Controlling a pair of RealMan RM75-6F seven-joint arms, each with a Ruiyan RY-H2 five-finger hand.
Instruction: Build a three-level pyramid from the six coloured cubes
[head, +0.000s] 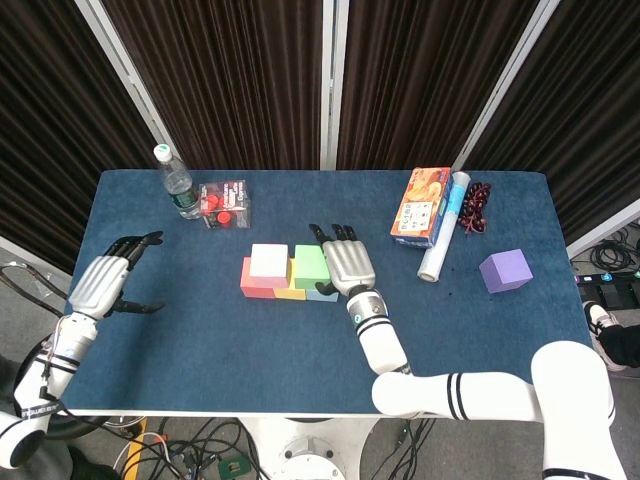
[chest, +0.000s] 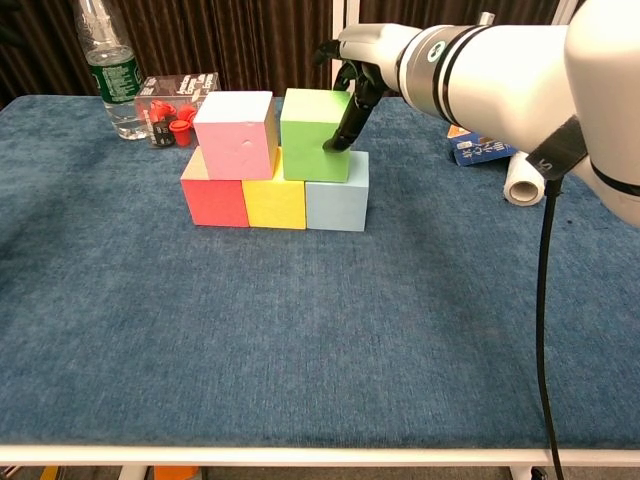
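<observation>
At frame centre, the red cube (chest: 214, 198), yellow cube (chest: 275, 201) and pale blue cube (chest: 336, 203) form the base; the pink cube (chest: 234, 135) and green cube (chest: 315, 135) sit above. The right hand (chest: 352, 75) presses its fingers (chest: 345, 124) against the green cube. The purple cube (head: 505, 271) lies unplaced at far right on the blue counter (chest: 300, 340). The left hand (head: 100, 283) hangs empty, fingers loosely curled.

Clear plastic water bottle (chest: 108, 70) at the worktop's far left corner: cap cut off by chest view's top edge. White paper roll (chest: 524, 178) cropped behind right forearm. Purple cube, left hand outside chest view.

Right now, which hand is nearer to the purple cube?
The right hand: it rests at the green cube mid-table, with the purple cube off to its right. The left hand sits at the opposite table edge.
</observation>
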